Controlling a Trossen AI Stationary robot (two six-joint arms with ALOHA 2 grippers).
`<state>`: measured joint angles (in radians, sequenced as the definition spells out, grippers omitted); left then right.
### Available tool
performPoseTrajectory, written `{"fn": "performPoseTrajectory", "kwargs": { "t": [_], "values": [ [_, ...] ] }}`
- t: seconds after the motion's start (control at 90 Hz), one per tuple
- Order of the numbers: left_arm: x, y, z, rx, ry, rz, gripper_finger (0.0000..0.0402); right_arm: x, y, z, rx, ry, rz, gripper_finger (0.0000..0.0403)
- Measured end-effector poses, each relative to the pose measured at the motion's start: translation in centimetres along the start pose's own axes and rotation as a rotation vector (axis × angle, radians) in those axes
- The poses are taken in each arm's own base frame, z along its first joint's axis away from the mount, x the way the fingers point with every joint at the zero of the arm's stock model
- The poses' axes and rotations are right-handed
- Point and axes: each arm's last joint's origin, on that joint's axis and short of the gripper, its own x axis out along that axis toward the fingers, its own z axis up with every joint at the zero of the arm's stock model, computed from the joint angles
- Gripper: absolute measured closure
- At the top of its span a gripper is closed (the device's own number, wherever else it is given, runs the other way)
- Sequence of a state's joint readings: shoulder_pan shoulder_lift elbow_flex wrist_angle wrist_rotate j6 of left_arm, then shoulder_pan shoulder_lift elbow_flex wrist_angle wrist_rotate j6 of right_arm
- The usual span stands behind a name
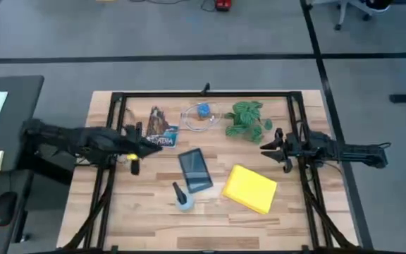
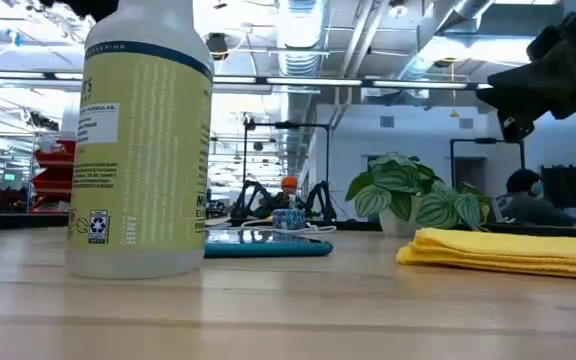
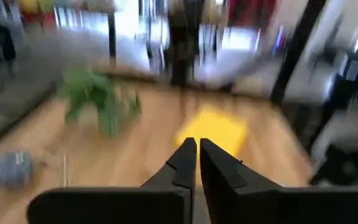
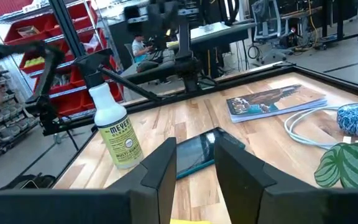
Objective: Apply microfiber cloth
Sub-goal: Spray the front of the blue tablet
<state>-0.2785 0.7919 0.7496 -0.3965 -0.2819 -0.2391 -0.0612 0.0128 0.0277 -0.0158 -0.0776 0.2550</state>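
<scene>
A: Nearest the table's front edge stands the spray bottle [image 1: 182, 198]. The yellow cloth [image 1: 249, 188] lies flat to its right, just beside the tablet [image 1: 195, 170].

B: And the grippers?

A: The right gripper [image 1: 269, 147] hangs above the table behind the cloth, fingers parted, holding nothing. The left gripper [image 1: 155, 142] hovers to the left of the tablet, fingers nearly together, empty.

B: So, I'd say, drop the right one onto the cloth's near edge and pinch the top fold cleanly.

The cloth [image 1: 249, 188] is soft, matt yellow fabric. The table [image 1: 146, 219] is pale wood, smooth with visible grain. The tablet [image 1: 195, 170] has a glossy dark face. The bottle [image 2: 140, 140] is translucent plastic with a paper label.
</scene>
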Motion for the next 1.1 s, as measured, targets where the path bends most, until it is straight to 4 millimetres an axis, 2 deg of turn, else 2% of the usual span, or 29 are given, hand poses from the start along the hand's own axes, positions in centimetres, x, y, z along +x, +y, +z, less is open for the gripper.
{"fn": "performPoseTrajectory", "kwargs": {
  "t": [0.133,0.344,0.456,0.567,0.678,0.8,0.967,1.1],
  "values": [
    [1.9,-4.0,1.6,-0.009,0.367,0.07,0.0402,0.0,0.0,0.0,0.0,0.0,0.0,0.0305],
    [3.3,-10.9,2.5,0.036,0.743,0.203,0.0402,0.0,0.0,0.0,0.0,-0.001,0.0,0.0305],
    [3.7,-14.2,3.0,0.072,0.903,0.142,0.0402,0.0,0.0,0.0,0.0,0.0,0.0,0.0305],
    [4.5,-16.5,4.4,0.037,0.96,0.023,0.0402,0.0,0.0,0.0,0.0,0.0,0.0,0.0305],
    [4.6,-17.7,6.4,0.064,0.948,-0.081,0.0401,0.0,0.0,0.0,0.0,0.0,0.0,0.0305],
    [3.9,-17.7,8.8,0.153,0.919,-0.168,0.0381,0.0,0.0,0.0,0.0,0.0,0.0,0.0305],
    [2.5,-16.3,11.9,0.176,0.837,-0.201,0.0321,0.0,0.0,0.0,0.0,0.001,0.0,0.0305],
    [2.3,-14.9,14.0,0.302,0.73,-0.242,0.0279,0.0,0.0,0.0,0.0,0.0,0.0,0.0305]
  ]
}}
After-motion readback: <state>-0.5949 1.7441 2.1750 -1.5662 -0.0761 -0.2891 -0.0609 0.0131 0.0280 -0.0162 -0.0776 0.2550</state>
